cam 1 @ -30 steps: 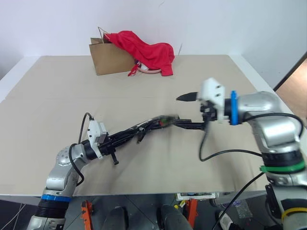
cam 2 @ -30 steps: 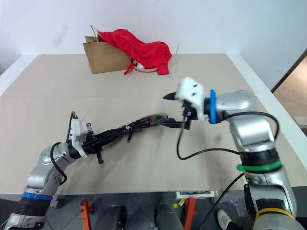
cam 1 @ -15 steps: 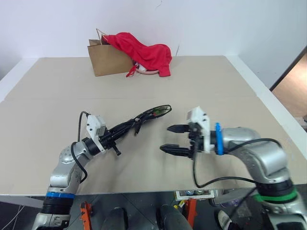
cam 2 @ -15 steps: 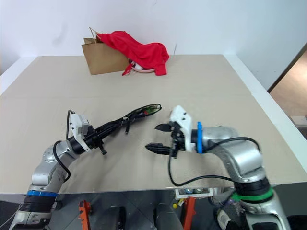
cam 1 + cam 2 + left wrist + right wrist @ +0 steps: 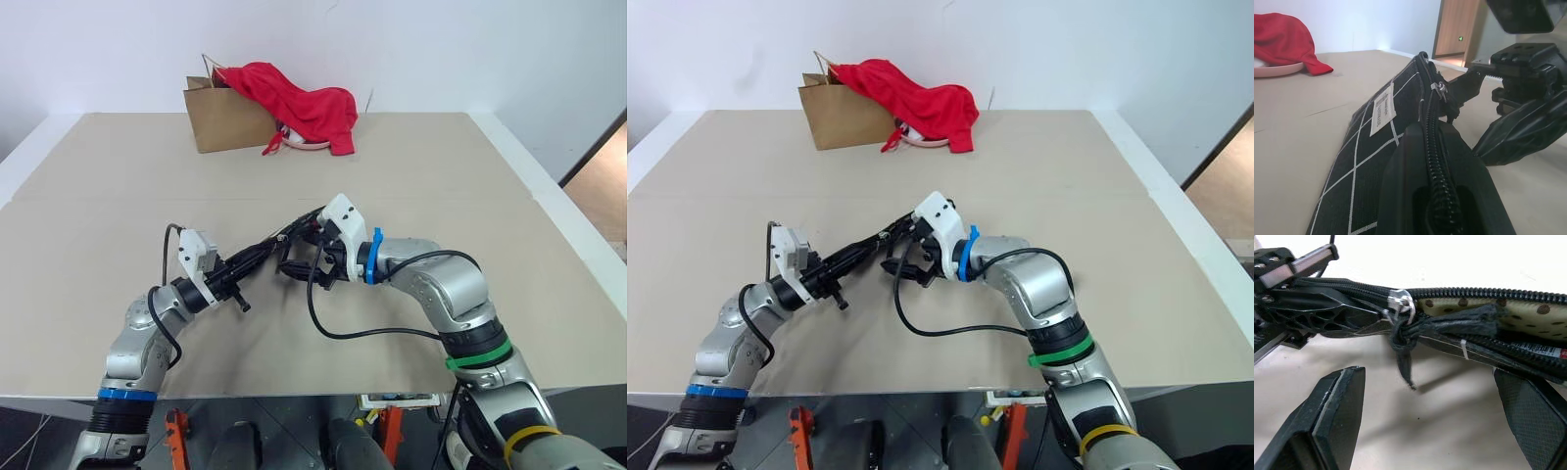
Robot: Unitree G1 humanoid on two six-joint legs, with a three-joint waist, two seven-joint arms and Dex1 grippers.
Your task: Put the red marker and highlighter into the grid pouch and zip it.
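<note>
My left gripper [image 5: 266,251] is shut on the grid pouch [image 5: 1376,142], holding it edge-on above the table with the zipper side up. The pouch's mouth is partly unzipped and shows a dotted lining [image 5: 1488,308]. A slim dark barrel with a red end [image 5: 1553,351], apparently the red marker, lies in that mouth. The highlighter is hidden. My right gripper [image 5: 1427,377] is open, its fingers [image 5: 1337,406] on either side of and just below the black zipper pull cord [image 5: 1403,345], not touching it.
A brown paper bag [image 5: 223,119] stands at the far side of the beige table [image 5: 441,166], with a red cloth [image 5: 304,103] draped over it and a pale ring [image 5: 306,146] beside it. The table's right edge [image 5: 549,206] lies beyond my right arm.
My right gripper has swung down and to the left, from out on the right to the pouch's zipper pull, staying open. The left gripper keeps its hold on the pouch with little movement.
</note>
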